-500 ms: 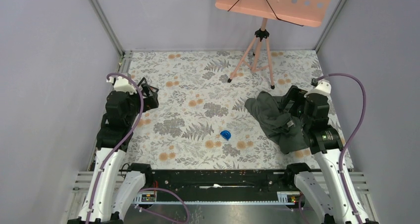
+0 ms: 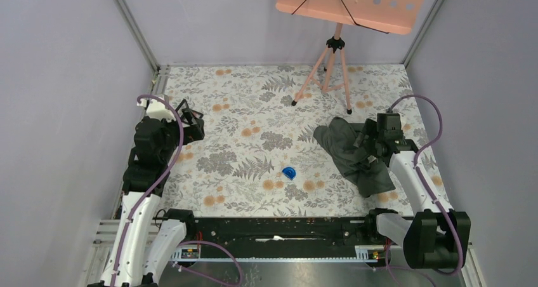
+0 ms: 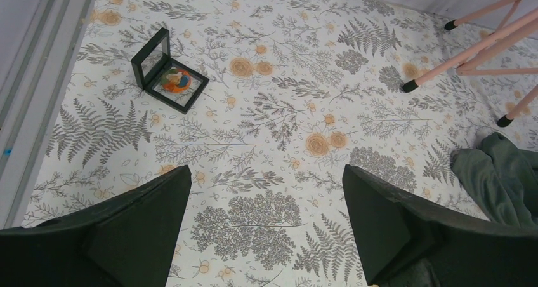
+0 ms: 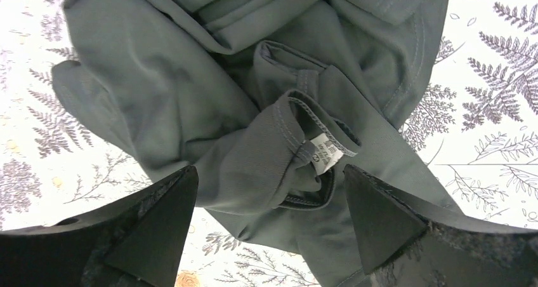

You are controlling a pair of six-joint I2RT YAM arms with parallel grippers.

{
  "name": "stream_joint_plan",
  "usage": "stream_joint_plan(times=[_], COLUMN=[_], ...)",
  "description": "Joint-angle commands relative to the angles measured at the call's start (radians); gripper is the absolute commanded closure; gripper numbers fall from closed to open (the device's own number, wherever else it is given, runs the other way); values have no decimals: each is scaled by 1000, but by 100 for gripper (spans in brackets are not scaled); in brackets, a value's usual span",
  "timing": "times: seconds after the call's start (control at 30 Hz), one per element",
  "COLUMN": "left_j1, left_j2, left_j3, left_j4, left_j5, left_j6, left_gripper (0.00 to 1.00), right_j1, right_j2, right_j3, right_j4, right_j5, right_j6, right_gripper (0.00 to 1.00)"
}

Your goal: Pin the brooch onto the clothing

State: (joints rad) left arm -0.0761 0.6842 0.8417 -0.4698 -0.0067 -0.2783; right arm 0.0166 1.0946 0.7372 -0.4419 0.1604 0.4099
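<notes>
Fingers [image 3: 136, 230] of the left gripper [image 3: 266, 236] stand wide apart with nothing between them, and those of the right gripper [image 4: 269, 236] are spread just as wide above the crumpled dark grey-green T-shirt [image 4: 190, 90], its white neck label [image 4: 321, 153] showing between them; neither holds anything. On the floral tablecloth [image 2: 254, 109] the small blue curved object [image 2: 289, 172] lies mid-table. The T-shirt sits to the right of that blue object and a little beyond it, in a heap. Well to the left of the blue object and farther back, an open black square case [image 3: 150, 58] holds the orange-brown brooch [image 3: 176, 80], apart from the shirt. Beyond the blue object, at the back, stands a pink music stand [image 2: 352, 4]
</notes>
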Motion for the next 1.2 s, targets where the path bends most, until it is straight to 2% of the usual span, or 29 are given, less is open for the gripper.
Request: stream_joint_plan(times=[0.0, 0.1, 0.23, 0.43, 0.53, 0.57, 0.6, 0.63, 0.77, 0.9, 0.97, 1.07, 1.17], left_j1=[-2, -2, -4, -10, -16, -17, -19, -21, -59, -155, -204, -300, -420], left_j2=[-13, -7, -7, -17, -17, -16, -14, -13, -10, 1, 2, -10, -33], left_j3=[3, 5, 2, -1, -3, -3, -5, -6, -21, -26, -22, -17, -44], left_j4=[42, 41, 42, 43, 44, 45, 47, 47, 74, 78, 77, 91, 159], left_j5=[51, 65, 77, 74, 78, 82, 93, 108, 242, 284, 305, 300, 232], left_j6=[-5, -9, -11, -6, -4, -3, 0, 4, 69, 104, 70, 0, -71], left_gripper=[1, 1, 1, 1, 1, 1, 1, 1, 1, 1, 1, 1, 1], right_j1=[-43, -66, -71, -75, -75, -75, -75, -75, -73, -57, -25, 122, 262], right_j2=[16, 47, 87, 122, 119, 118, 114, 109, 20, -105, -154, -196, -203], right_j3=[-15, -19, 6, 19, 20, 20, 19, 20, 38, 105, 166, 238, 287], right_j4=[29, 30, 33, 33, 34, 34, 34, 33, -10, -85, -122, -156, -133], right_j5=[5, -16, -22, -47, -60, -61, -73, -95, -157, -255, -276, -237, -196], right_j6=[11, 11, 1, -11, -21, -24, -31, -39, -73, -73, -57, -19, 38], right_gripper=[9, 11, 19, 43, 61, 72, 90, 100, 100, 100, 100, 100, 100])
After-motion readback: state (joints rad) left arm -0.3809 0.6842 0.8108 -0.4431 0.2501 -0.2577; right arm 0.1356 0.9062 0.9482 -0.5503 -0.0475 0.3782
